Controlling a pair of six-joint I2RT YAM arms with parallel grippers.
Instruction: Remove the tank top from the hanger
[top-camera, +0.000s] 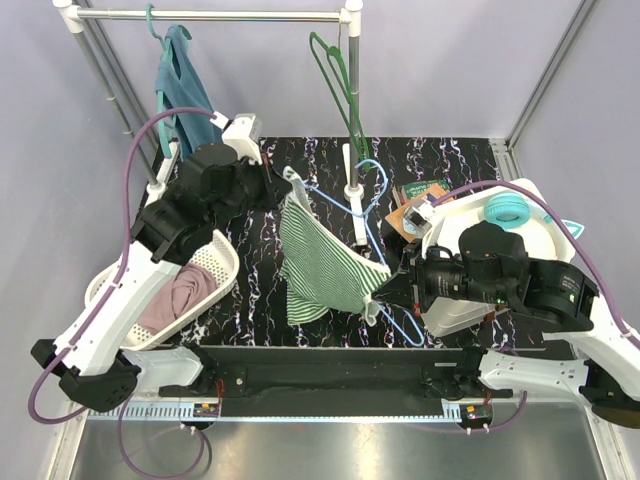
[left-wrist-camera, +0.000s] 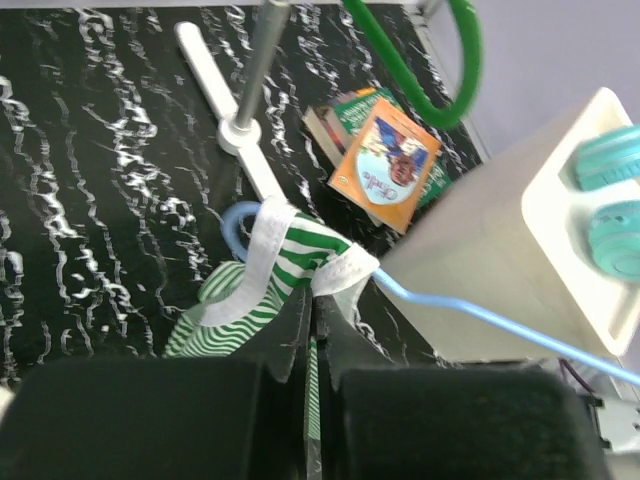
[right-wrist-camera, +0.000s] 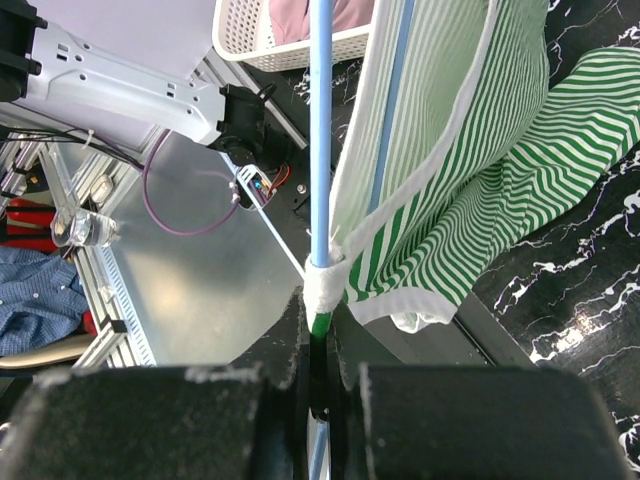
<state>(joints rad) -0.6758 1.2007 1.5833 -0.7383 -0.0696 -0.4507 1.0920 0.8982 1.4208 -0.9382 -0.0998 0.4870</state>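
A green-and-white striped tank top (top-camera: 325, 265) hangs on a light blue hanger (top-camera: 372, 215) held above the black marbled table. My left gripper (top-camera: 280, 185) is shut on the top's white-edged strap (left-wrist-camera: 300, 250) at the upper left. My right gripper (top-camera: 385, 285) is shut on the hanger's blue bar (right-wrist-camera: 320, 150) together with the top's white hem (right-wrist-camera: 322, 285) at the lower right. The fabric (right-wrist-camera: 450, 180) stretches between both grippers. The hanger's rounded end shows beside the strap in the left wrist view.
A rail at the back carries a teal garment (top-camera: 180, 85) and an empty green hanger (top-camera: 335, 80). A white basket (top-camera: 215, 265) with pink cloth sits at left. A white bin (top-camera: 520, 215) with teal rolls and books (top-camera: 415, 200) stand at right. A rack post base (top-camera: 350, 190) stands mid-table.
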